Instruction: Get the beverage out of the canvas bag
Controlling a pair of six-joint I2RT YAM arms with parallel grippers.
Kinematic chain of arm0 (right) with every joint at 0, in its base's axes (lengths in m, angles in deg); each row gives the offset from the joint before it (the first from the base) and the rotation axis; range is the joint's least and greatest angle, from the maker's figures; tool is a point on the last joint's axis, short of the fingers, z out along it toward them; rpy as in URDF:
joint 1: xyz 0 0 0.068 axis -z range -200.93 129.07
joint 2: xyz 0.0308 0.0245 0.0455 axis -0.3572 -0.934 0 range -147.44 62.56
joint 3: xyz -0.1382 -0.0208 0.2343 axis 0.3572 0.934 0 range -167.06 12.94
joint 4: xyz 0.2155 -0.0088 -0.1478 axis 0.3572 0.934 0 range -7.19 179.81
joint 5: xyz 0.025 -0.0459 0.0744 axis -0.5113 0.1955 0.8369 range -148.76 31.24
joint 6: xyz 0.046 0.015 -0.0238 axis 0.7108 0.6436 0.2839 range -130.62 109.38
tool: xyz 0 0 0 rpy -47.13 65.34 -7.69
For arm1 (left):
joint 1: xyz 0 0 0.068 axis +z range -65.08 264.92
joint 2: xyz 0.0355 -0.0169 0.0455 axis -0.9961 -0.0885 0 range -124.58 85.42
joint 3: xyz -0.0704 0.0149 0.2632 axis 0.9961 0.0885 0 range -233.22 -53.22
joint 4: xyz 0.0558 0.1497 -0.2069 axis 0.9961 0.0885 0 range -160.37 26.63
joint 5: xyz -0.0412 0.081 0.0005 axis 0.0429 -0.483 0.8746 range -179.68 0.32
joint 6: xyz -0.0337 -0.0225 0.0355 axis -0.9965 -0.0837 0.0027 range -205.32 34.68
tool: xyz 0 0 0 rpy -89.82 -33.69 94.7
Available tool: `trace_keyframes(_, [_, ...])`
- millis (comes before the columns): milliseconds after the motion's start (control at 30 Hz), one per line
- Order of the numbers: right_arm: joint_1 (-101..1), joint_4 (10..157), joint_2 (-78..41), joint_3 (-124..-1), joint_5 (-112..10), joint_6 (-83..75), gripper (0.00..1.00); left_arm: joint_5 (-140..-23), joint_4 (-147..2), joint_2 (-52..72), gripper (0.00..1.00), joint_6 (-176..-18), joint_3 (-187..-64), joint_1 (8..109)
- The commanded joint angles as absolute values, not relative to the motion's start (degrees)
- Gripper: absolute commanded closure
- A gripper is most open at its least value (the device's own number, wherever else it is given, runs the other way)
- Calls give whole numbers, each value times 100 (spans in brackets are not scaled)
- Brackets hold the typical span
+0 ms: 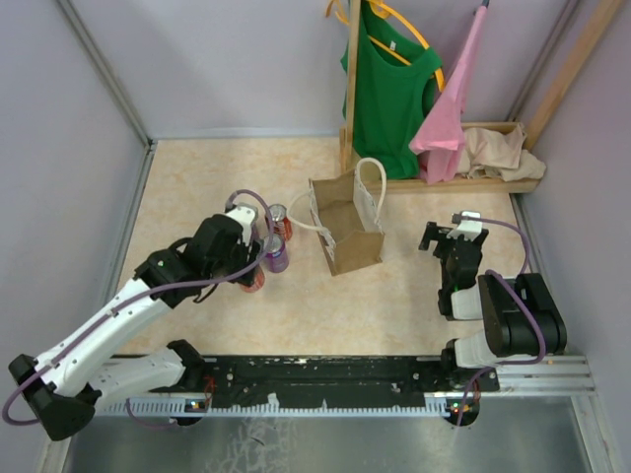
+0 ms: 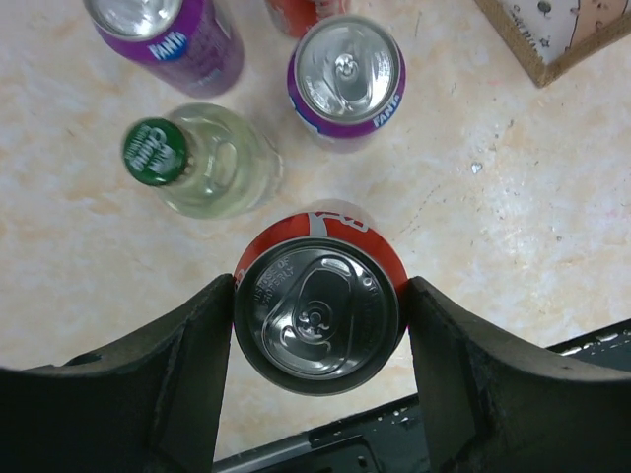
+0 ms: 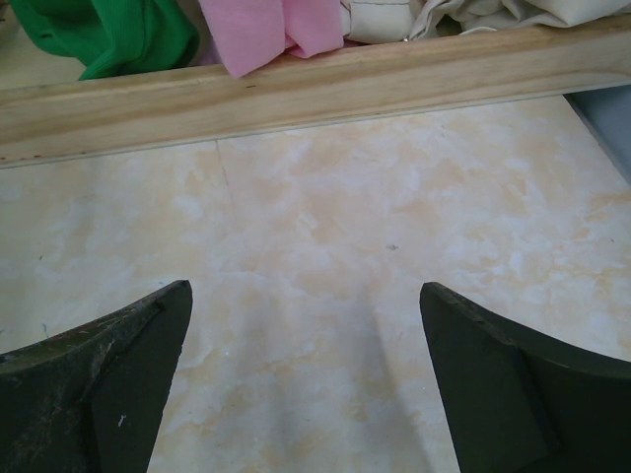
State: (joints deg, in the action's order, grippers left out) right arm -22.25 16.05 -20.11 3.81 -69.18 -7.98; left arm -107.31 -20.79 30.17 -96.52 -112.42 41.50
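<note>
Left tool (image 2: pixel 320 296): pinching the red beverage can (image 2: pixel 317 330) by its sides, fingers pressing at 9 and 3 o'clock. The can is lifted off the worktop, outside the canvas bag (image 1: pixel 347 232).
Green-capped clear bottle (image 2: pixel 212 172): standing at 11 o'clock of that can.
Purple Fanta can (image 2: pixel 345 79): standing at 12 o'clock, with a second purple can (image 2: pixel 173 34) standing beyond the bottle.
Canvas bag: standing on the worktop (image 1: pixel 197 187) at 2 o'clock of the drinks, rope handles drooping.
Right tool (image 3: pixel 306 325): fingers spreading wide, hovering over the worktop.
Wooden rack base (image 3: pixel 296 89): lying at 12 o'clock of the right tool, with a green garment (image 1: pixel 389 89) and a pink garment (image 1: pixel 449 108) hanging above it and a beige cloth (image 1: pixel 503 153) heaping at its right end.
</note>
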Motion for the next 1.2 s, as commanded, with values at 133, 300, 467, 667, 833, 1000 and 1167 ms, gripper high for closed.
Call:
trace_keyframes(133, [-2215,1320,-2005,257,-6926,-794,1,-10531,-3512,3152,100,-10437,-10294,4109])
trace_keyframes(300, [-2215,1320,-2001,257,-6925,-792,1,-10715,-3755,2984,100,-10492,-10057,4107])
trace_keyframes(467, [-2211,1320,-2006,257,-6926,-790,1,-10774,-3812,2662,100,-10489,-9974,4113])
trace_keyframes(667, [-2214,1320,-2006,257,-6928,-792,1,-10783,-3603,2329,100,-10533,-10054,4106])
trace_keyframes(833, [-2216,1320,-2005,257,-6929,-789,1,-10734,-3468,2220,100,-10533,-10117,4106])
trace_keyframes(1000, [-2211,1320,-2006,257,-6928,-795,1,-10753,-3415,2244,87,-10621,-10030,4106])
trace_keyframes(1167, [-2209,1320,-2006,257,-6929,-791,1,-10680,-3426,2271,59,-10709,-9933,4089])
